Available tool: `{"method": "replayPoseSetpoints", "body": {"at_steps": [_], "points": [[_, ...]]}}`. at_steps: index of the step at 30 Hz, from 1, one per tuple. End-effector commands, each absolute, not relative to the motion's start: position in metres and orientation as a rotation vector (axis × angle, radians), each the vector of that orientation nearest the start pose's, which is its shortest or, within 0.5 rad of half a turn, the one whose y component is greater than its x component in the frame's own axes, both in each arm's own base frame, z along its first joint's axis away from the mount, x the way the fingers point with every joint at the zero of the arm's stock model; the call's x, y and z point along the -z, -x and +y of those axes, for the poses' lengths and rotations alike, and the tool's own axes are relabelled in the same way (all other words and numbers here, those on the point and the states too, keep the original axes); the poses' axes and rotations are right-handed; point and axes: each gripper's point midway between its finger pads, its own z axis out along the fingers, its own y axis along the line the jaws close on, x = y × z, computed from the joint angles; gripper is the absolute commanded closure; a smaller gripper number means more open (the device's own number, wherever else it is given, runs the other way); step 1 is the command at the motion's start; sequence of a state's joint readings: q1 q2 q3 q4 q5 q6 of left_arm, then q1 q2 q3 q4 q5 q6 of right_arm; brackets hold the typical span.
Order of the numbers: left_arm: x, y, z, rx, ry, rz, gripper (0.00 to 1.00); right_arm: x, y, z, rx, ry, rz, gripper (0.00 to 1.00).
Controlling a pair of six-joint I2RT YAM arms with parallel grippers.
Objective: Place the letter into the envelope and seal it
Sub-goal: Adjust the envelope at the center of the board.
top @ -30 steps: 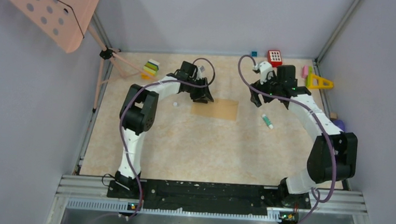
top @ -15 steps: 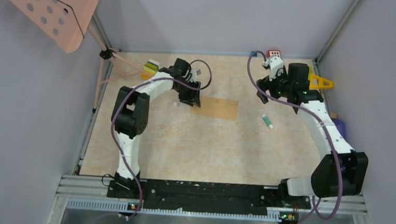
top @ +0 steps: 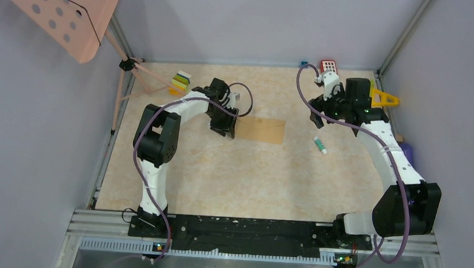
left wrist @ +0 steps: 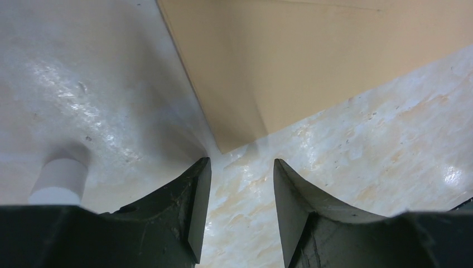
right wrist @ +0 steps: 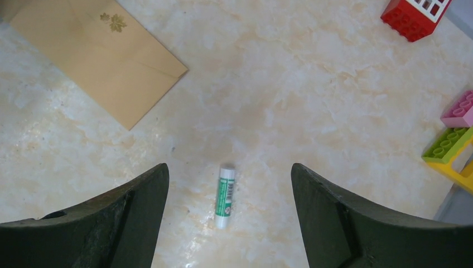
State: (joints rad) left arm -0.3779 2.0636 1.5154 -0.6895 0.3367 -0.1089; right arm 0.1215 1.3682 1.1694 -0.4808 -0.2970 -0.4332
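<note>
Nearest my two arm bases, the marbled table [top: 250, 184] lies bare across its whole width, giving broad room to work in.

Farther in, the left gripper [left wrist: 240, 167] sits low over the table at the left end of the envelope [top: 262, 130]. Its jaws stand parted with nothing between them. In the left wrist view the envelope's near corner lies just ahead of the fingertips, close to the gap but not in it. A small white cylinder [left wrist: 58, 178] stands just left of the left finger.

The envelope lies flat at the middle of the table with its flap folded down and a small leaf mark at the flap's point. I cannot tell whether it is stuck. Bare table runs along both its long edges.

To its right, well apart from it, a green-and-white glue stick [right wrist: 225, 196] lies on the table. The right gripper [top: 315, 117] hangs above and just beyond the stick, its jaws spread wide and holding nothing.

Along the far edge I see stacked coloured blocks [top: 180, 81] at left, a red block [top: 329, 66] by the back wall and a yellow triangular piece [top: 383, 98] at right. A pink perforated stand [top: 62, 11] overhangs the far left corner.
</note>
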Motion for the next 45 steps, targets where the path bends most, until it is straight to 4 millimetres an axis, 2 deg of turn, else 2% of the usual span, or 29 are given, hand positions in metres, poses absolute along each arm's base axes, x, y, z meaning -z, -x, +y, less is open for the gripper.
{"method": "replayPoseSetpoints", "body": {"at_steps": [1, 10, 15, 19, 27, 32, 40, 45], "points": [[-0.039, -0.365, -0.224, 0.583, -0.528, 2.769, 0.49, -0.192, -0.370, 0.059, -0.116, 0.772, 2.158, 0.21], [-0.040, -0.365, -0.239, 0.606, -0.572, 2.744, 0.49, -0.153, -0.343, 0.024, -0.050, 0.872, 2.342, 0.22], [-0.041, -0.367, -0.245, 0.629, -0.583, 2.731, 0.49, -0.137, -0.334, 0.013, -0.032, 0.873, 2.419, 0.22], [-0.044, -0.367, -0.249, 0.636, -0.599, 2.717, 0.49, -0.126, -0.329, 0.013, -0.058, 0.884, 2.468, 0.23], [-0.062, -0.377, -0.221, 0.462, -0.592, 2.686, 0.48, -0.128, -0.330, 0.019, -0.097, 0.876, 2.455, 0.23], [-0.055, -0.382, -0.212, 0.421, -0.578, 2.700, 0.47, -0.127, -0.330, 0.021, -0.115, 0.863, 2.459, 0.23], [-0.049, -0.397, -0.222, 0.461, -0.567, 2.684, 0.47, -0.131, -0.331, 0.020, -0.106, 0.862, 2.453, 0.23], [-0.041, -0.388, -0.232, 0.511, -0.586, 2.714, 0.47, -0.133, -0.333, 0.018, -0.085, 0.858, 2.453, 0.23]]}}
